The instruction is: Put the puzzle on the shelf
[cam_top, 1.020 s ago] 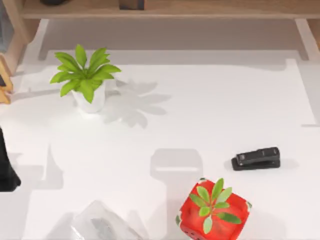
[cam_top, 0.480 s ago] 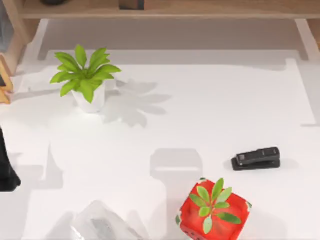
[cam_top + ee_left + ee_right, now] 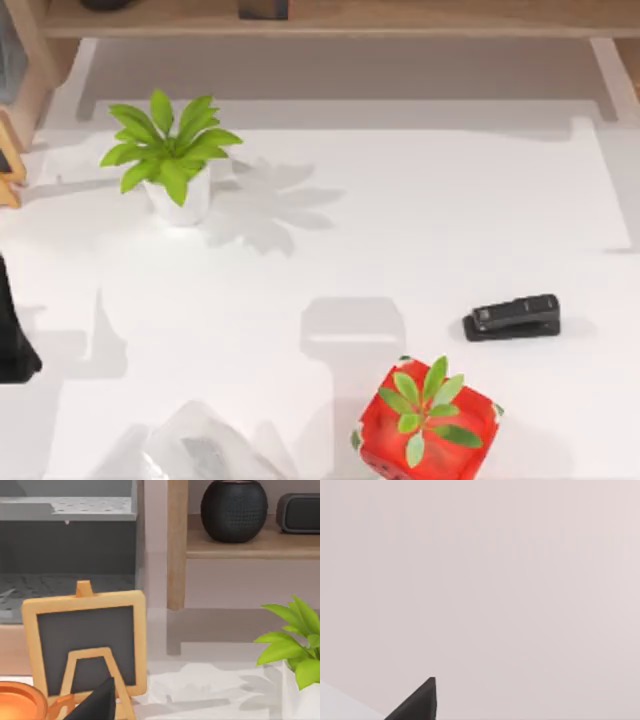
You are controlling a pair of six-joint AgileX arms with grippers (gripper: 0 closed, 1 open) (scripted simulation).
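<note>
The puzzle is out of view. The shelf (image 3: 400,20) is a light tan wooden board along the far edge of the table, with a wooden upright (image 3: 177,545) at its left end. My left arm (image 3: 12,340) is a dark shape at the table's left edge. A dark tip of its gripper (image 3: 97,705) points toward the shelf's left end. A dark tip of my right gripper (image 3: 417,702) shows against a plain pale background.
A potted plant (image 3: 172,160) stands at the back left. A black stapler (image 3: 512,316) and a red box with green leaves (image 3: 428,420) sit at the front right. A chalkboard easel (image 3: 85,640), an orange cup (image 3: 17,705) and a round black speaker (image 3: 233,509) are by the shelf's left end.
</note>
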